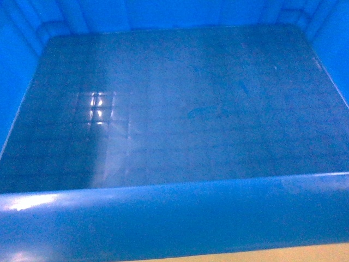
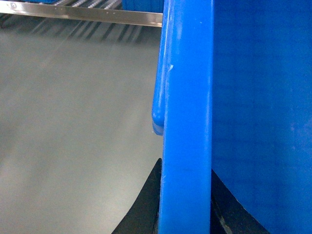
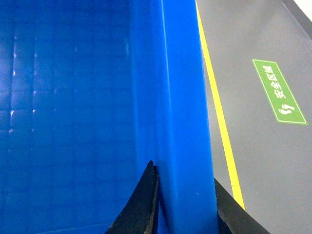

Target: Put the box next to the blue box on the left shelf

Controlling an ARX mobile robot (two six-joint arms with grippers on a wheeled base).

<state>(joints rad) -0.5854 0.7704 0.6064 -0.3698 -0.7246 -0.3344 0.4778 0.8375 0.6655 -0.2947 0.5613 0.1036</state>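
While end effectors clamp box.

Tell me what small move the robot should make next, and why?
Probably carry the blue crate forward toward the roller rack. Both grippers' jaws straddle its side rims, so it seems held, and the rack shows only at the left wrist view's far top edge.

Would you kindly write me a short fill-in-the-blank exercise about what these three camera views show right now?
1. The inside of the blue box holds ____.
2. In the right wrist view, the black jaws sit on either side of the box's ____.
3. The line painted on the grey floor beside the box is ____.
4. The floor sign with white characters is ____.

Missing words: nothing; wall; yellow; green
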